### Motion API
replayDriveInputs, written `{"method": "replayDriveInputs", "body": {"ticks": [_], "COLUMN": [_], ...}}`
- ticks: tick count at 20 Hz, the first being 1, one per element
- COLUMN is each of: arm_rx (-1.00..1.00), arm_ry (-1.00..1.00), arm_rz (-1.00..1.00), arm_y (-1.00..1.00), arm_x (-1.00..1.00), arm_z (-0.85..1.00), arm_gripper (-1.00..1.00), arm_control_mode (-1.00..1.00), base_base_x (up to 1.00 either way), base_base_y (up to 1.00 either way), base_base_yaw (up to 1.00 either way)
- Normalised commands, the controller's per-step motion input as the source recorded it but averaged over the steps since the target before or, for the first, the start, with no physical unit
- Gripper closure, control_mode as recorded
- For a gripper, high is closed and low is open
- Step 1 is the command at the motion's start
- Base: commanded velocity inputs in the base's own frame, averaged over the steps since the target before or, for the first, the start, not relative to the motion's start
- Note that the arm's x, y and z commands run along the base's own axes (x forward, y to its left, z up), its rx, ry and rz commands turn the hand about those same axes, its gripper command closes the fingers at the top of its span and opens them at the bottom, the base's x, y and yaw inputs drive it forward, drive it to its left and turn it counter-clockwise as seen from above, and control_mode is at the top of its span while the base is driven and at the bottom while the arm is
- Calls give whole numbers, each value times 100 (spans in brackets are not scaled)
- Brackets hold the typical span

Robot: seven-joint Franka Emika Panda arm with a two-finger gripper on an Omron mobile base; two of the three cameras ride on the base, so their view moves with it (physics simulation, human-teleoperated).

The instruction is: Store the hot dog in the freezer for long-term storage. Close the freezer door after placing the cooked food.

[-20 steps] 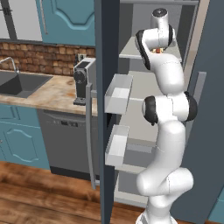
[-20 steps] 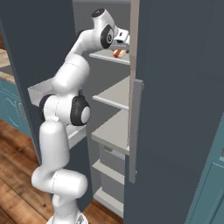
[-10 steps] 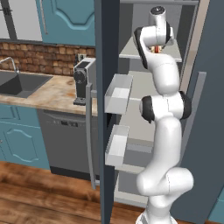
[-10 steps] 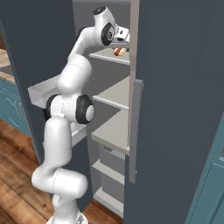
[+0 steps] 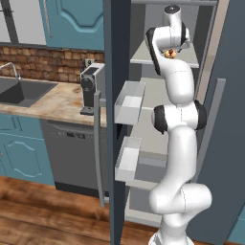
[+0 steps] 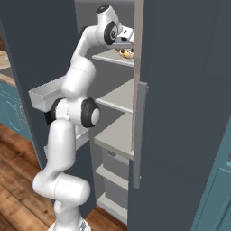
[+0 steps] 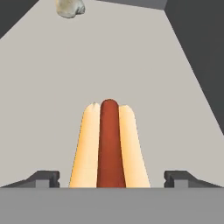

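So, going from the left of the room: you had the sink [image 5: 21, 91] set into the speckled counter [image 5: 52, 103] under a brick wall, with a dark coffee machine [image 5: 91, 88] at the counter's right end and a grey dishwasher front [image 5: 72, 155] below it. Next came the freezer door [image 5: 117, 119], swung wide open toward you, its silver handle [image 5: 99, 148] on the outside and two white bins [image 5: 129, 100] on the inside. That left the freezer [image 6: 115, 97] free for the arm to reach into.

At that moment your gripper [image 7: 111, 179] was up at the upper shelf [image 7: 144, 70], its fingertips [image 7: 43, 178] spread wide on either side of the hot dog [image 7: 110, 146] and not touching it. The hot dog looked to be resting on the shelf by its own weight, near the front edge, lengthwise along the gripper's line, bun up with the sausage showing. I'd judge it had been released there, so placing was done and closing the door was left. A small whitish bulb [image 7: 70, 7] sat well apart, toward the back edge of the same shelf.

The shelf was pale grey, flat and bare around the hot dog, between dark side walls. To the right, the fridge's other door [image 6: 185, 113] stood shut; the floor [image 5: 43, 210] was wood plank.
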Motion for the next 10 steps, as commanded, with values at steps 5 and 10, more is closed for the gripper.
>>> {"method": "replayDriveInputs", "body": {"ticks": [5, 10], "arm_rx": [0, 0], "arm_ry": [0, 0], "arm_rz": [0, 0], "arm_y": [0, 2], "arm_x": [0, 0], "arm_z": [-4, 0], "arm_gripper": [-100, -100], "arm_control_mode": [-100, -100], "base_base_x": [0, 0], "base_base_y": [0, 0], "base_base_yaw": [0, 0]}}
